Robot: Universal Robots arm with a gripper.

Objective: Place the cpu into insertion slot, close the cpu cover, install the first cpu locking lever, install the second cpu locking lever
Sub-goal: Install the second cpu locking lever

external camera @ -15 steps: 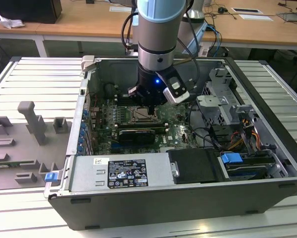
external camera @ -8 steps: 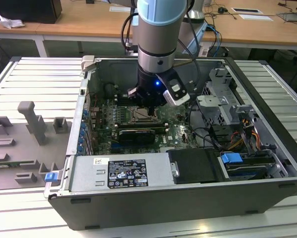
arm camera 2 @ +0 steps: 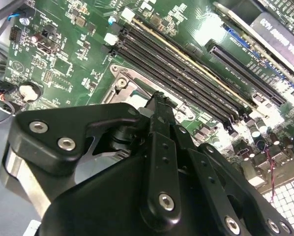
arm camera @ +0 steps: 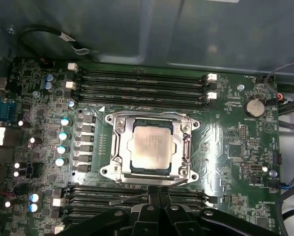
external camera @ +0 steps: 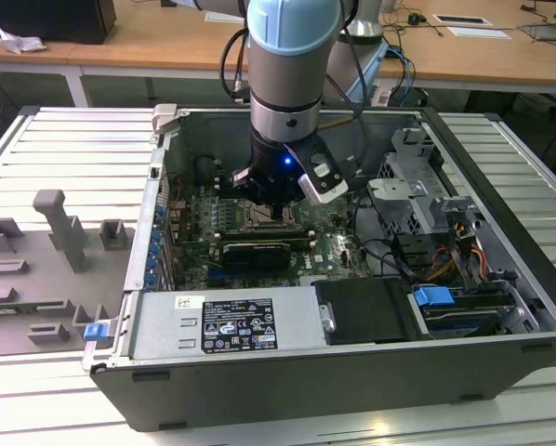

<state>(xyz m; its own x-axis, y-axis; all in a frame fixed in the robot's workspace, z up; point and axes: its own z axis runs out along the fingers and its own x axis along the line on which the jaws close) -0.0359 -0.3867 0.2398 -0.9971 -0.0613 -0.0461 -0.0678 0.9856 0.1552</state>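
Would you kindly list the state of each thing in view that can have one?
cpu: seated flat in the insertion slot.
cpu cover: closed down around the cpu.
Computer case: side open, motherboard exposed.
Gripper: shut, empty, beside the socket.

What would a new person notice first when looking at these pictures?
In the exterior view, the big grey and pale blue robot arm reaches down into the open computer case, its end effector just above the green motherboard. In the first wrist view, the cpu sits in the insertion slot, with the silver cpu cover closed around it and long black memory slots beside it.
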